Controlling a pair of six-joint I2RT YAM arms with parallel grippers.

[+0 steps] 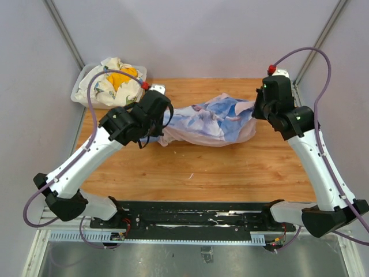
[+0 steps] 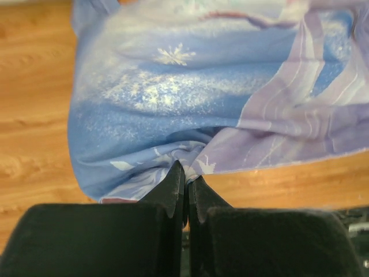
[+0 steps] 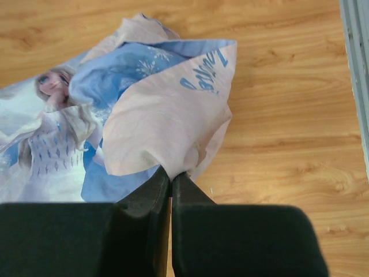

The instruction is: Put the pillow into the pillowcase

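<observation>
The light-blue pillowcase (image 1: 210, 119) with the princess print and pink reverse hangs bunched between my grippers above the back middle of the wooden table (image 1: 196, 173). My left gripper (image 1: 154, 131) is shut on its left end; in the left wrist view the jaws (image 2: 187, 173) pinch a fold of blue snowflake cloth (image 2: 173, 104). My right gripper (image 1: 259, 112) is shut on its right end; in the right wrist view the jaws (image 3: 170, 172) pinch the pink edge of the pillowcase (image 3: 161, 121). The pillow is hidden from every view.
A clear bin (image 1: 81, 86) with a white-and-yellow cloth bundle (image 1: 115, 78) stands at the back left corner. A metal rail (image 3: 354, 69) runs along the table's right edge. Grey walls close in the sides and back.
</observation>
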